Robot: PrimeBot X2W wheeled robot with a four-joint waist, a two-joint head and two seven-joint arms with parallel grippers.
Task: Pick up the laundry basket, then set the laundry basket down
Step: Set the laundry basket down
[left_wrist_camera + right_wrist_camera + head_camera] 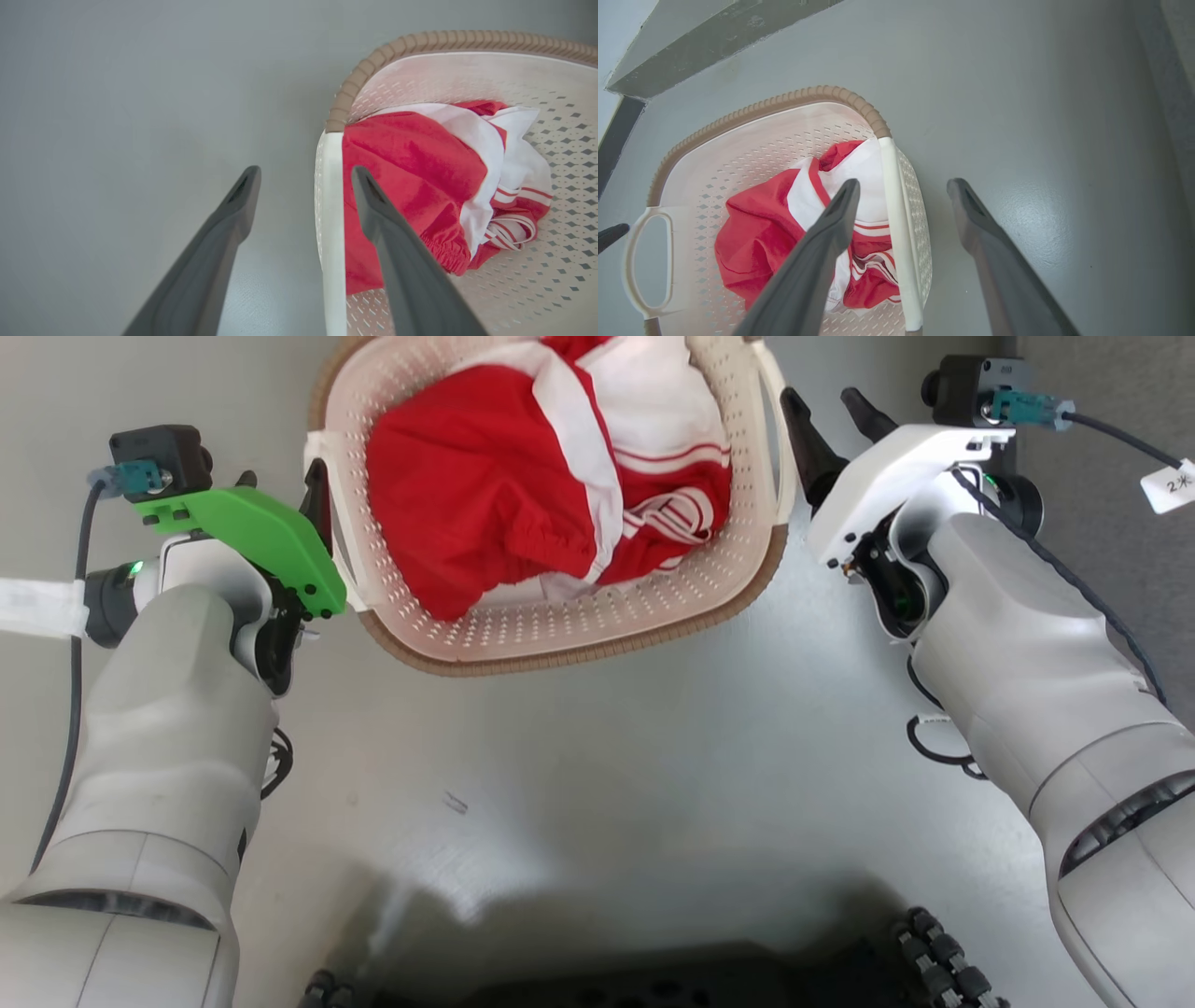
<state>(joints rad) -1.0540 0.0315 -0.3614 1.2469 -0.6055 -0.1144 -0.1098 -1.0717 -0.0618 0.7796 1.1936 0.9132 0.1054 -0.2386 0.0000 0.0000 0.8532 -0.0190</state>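
Left gripper (306, 177) is wide open on your end, gripping nothing, with its two dark fingers straddling the laundry basket's left handle (329, 210): one finger (233, 210) hangs outside over the grey floor (117, 140), the other (378, 219) sits inside over the red and white clothes (420, 177). The white handle bar runs up the gap between them, and you can't tell from the wrist view if either finger touches it. Right gripper (903, 186) is the mirror of that, spread just as wide and empty, one finger (831, 233) inside above the clothes and one (985, 233) outside over the floor, with the right handle (896, 224) between them. The laundry basket (560, 625) is between your two arms in the head view, up near the top edge, its brown rim facing you, sitting on the floor as far as you can see. The clothes are bunched in the middle of it.
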